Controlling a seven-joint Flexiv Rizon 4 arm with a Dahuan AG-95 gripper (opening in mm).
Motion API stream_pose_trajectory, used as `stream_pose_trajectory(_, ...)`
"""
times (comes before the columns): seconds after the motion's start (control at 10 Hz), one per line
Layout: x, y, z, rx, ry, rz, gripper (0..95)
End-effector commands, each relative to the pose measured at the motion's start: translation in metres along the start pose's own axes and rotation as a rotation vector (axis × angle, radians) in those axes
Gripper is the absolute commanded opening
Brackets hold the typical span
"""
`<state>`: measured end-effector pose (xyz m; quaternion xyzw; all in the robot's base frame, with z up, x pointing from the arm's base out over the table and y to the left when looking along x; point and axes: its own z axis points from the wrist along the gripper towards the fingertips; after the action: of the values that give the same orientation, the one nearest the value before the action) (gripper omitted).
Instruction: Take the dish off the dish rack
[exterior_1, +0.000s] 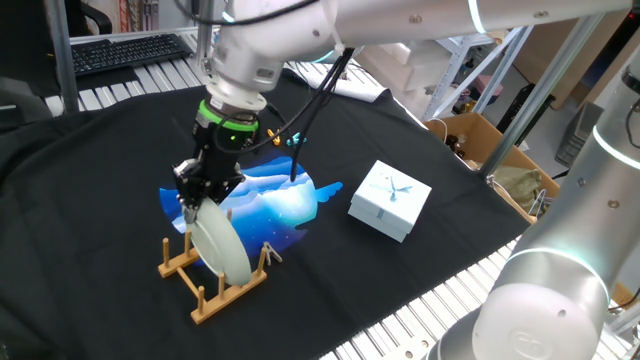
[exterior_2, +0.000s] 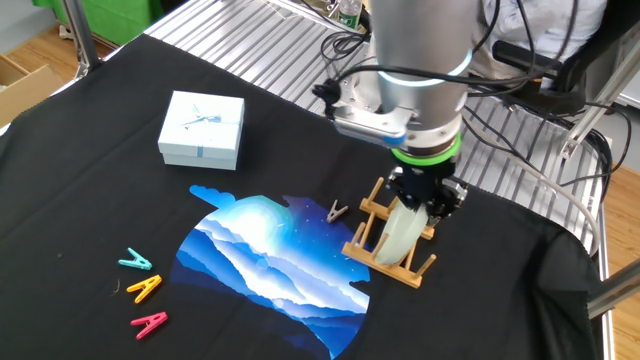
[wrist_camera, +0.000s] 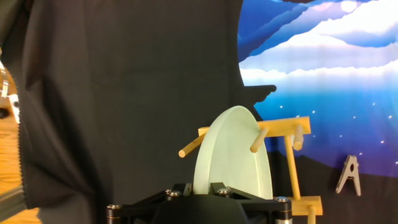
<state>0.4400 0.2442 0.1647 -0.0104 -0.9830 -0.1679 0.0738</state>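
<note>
The pale mint-white dish (exterior_1: 222, 245) stands on edge between the pegs of the small wooden dish rack (exterior_1: 215, 300). My gripper (exterior_1: 200, 200) comes down from above and its fingers sit on either side of the dish's top rim, shut on it. In the other fixed view the dish (exterior_2: 403, 232) leans in the rack (exterior_2: 400, 272) right under the gripper (exterior_2: 425, 195). In the hand view the dish (wrist_camera: 233, 155) runs from between my fingers (wrist_camera: 200, 190) down to the rack's pegs (wrist_camera: 298, 127).
A square white gift box (exterior_1: 390, 200) lies to the right, on the black cloth. A grey clothespin (exterior_1: 270, 255) lies beside the rack on a blue patterned mat (exterior_1: 280, 200). Coloured clothespins (exterior_2: 143, 290) lie further off. A cardboard box (exterior_1: 480, 140) stands past the table edge.
</note>
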Motion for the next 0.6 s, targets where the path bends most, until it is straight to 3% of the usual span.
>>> stream_pose_trajectory(0.1,-0.001,0.001,-0.003,-0.015,0.009,0.011,0.0)
stream_pose_trajectory(0.6,0.001,0.003,-0.02,-0.039,0.024,0.037,0.0)
